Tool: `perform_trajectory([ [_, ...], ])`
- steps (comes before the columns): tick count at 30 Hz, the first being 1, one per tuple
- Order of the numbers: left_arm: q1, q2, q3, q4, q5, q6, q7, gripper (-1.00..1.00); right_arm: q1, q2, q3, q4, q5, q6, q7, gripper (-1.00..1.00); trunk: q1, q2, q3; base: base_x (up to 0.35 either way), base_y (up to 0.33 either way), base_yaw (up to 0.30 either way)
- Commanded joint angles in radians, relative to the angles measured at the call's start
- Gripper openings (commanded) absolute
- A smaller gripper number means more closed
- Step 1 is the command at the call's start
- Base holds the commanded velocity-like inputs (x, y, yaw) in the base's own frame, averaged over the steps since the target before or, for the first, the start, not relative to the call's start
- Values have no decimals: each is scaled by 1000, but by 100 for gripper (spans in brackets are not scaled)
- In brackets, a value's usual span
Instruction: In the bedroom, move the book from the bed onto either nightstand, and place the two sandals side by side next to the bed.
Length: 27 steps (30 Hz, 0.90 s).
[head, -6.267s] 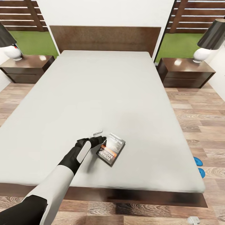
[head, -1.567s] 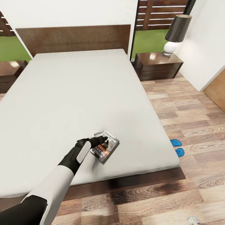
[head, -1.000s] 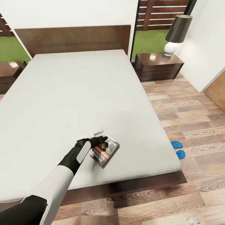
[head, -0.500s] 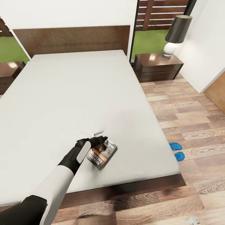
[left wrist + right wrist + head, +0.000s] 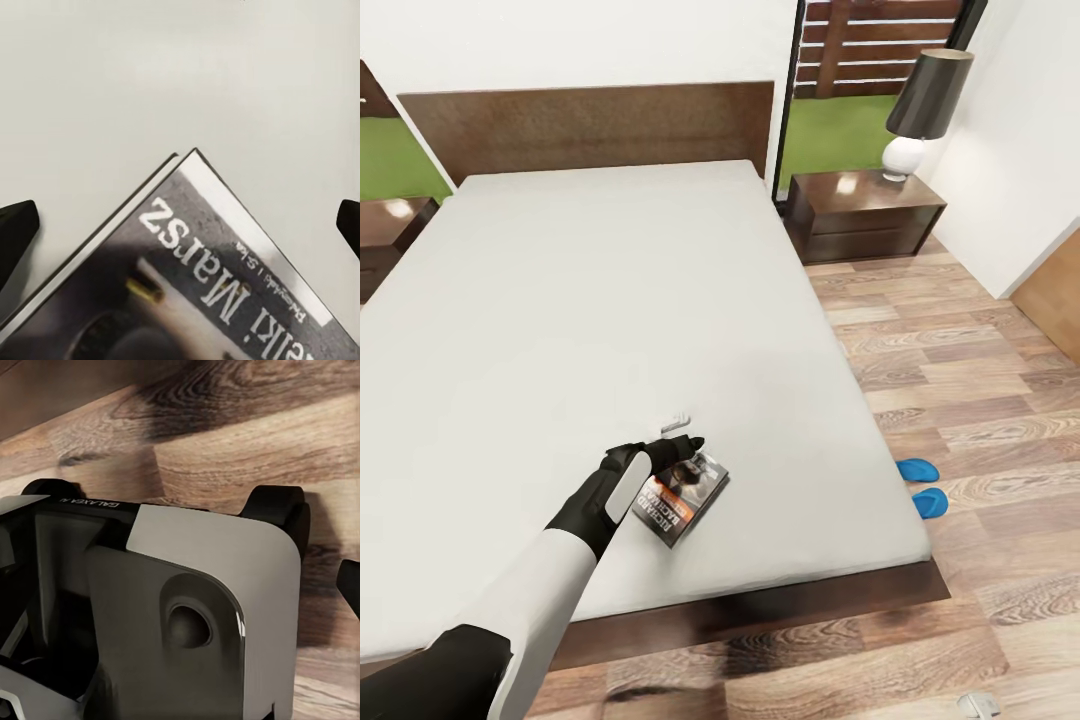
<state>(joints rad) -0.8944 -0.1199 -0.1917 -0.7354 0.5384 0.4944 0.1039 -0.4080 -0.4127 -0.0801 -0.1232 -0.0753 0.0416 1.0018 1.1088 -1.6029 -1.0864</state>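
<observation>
The book (image 5: 682, 492), dark with white lettering, lies flat near the foot of the bed's grey mattress (image 5: 610, 300). My left gripper (image 5: 680, 433) hovers open over the book's far corner. In the left wrist view its dark fingertips (image 5: 15, 234) stand wide apart on either side of the book's corner (image 5: 225, 277), touching nothing. Two blue sandals (image 5: 917, 469) (image 5: 930, 503) lie close together on the plank floor beside the bed's right edge. One nightstand (image 5: 865, 213) stands right of the headboard, the other (image 5: 385, 240) at the left edge. My right gripper (image 5: 975, 705) hangs low over the floor, its one visible fingertip (image 5: 351, 583) far out to the side.
A black-shaded lamp (image 5: 922, 110) with a white base stands on the right nightstand. A white wall and a wooden door panel (image 5: 1055, 300) bound the floor strip right of the bed. The robot's own base (image 5: 150, 615) sits close to the right gripper.
The whole view has drifted, so bed, nightstand and sandals sit slightly further left. The book now lies a little closer under the left gripper, which stays open.
</observation>
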Motion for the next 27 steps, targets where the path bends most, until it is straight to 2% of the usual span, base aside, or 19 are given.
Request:
perform_trajectory([
  [1,0,0,-3,-1,20,4,10,100,0,0,-7,0,2,4,4,100,0,0,-1,1,-4,0],
  [12,0,0,-3,-1,20,4,10,100,0,0,-7,0,2,4,4,100,0,0,-1,0,-1,0],
  [18,0,0,-3,-1,20,4,10,100,0,0,-7,0,2,4,4,100,0,0,-1,-151,0,0],
  [27,0,0,-3,-1,20,4,10,100,0,0,-7,0,2,4,4,100,0,0,-1,-23,0,0],
])
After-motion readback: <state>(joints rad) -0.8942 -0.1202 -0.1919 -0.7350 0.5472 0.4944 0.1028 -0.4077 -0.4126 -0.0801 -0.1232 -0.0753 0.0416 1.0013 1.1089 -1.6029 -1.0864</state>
